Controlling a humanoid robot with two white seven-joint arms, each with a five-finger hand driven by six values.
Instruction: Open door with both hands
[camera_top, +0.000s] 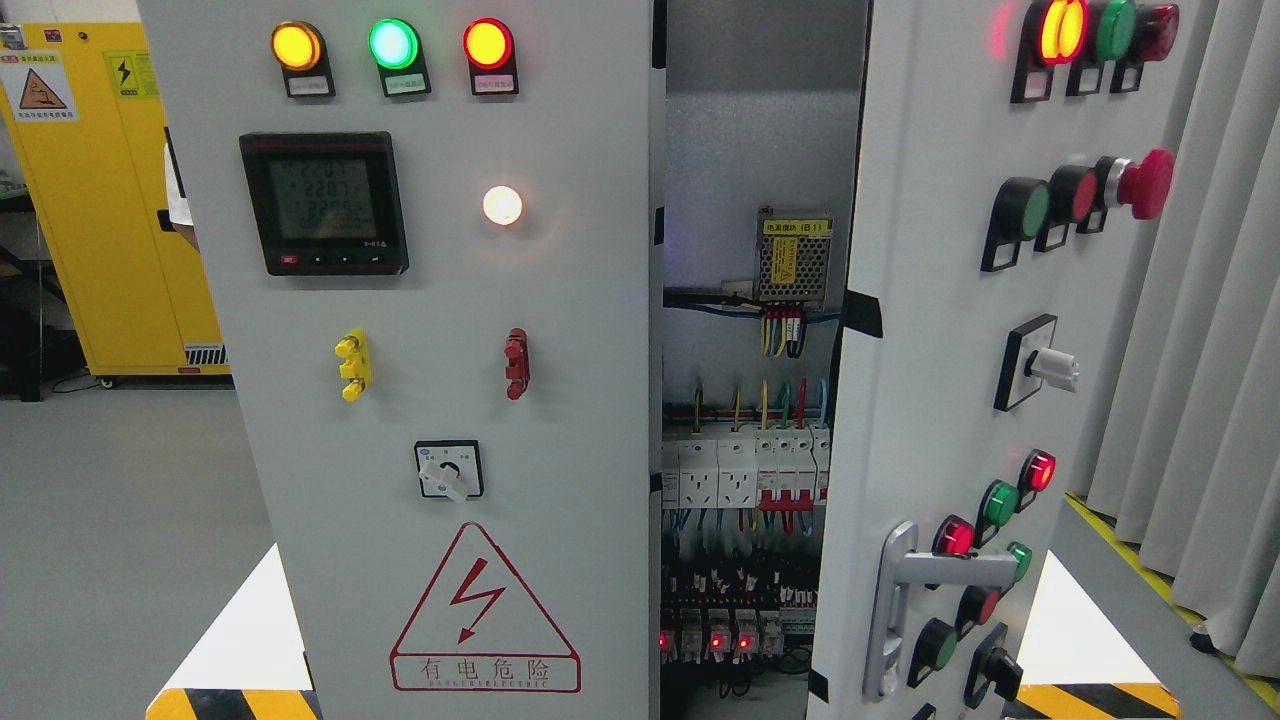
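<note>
A grey electrical cabinet fills the head view. Its left door (440, 300) is closed and carries three indicator lamps, a digital meter (323, 203), a rotary switch (449, 470) and a red shock-warning triangle (485, 615). The right door (950, 400) stands swung partly outward, with a silver lever handle (905, 600) low on it and several push buttons. Between the doors a gap shows the inside (750, 450): a power supply, coloured wires, white breakers and relays with red lights. Neither of my hands nor arms is in view.
A yellow safety cabinet (110, 200) stands at the back left, with part of a person's white sleeve (178, 190) behind the left door's edge. Grey curtains (1200, 350) hang on the right. Yellow-black hazard tape (1090, 698) marks the floor at the cabinet's base.
</note>
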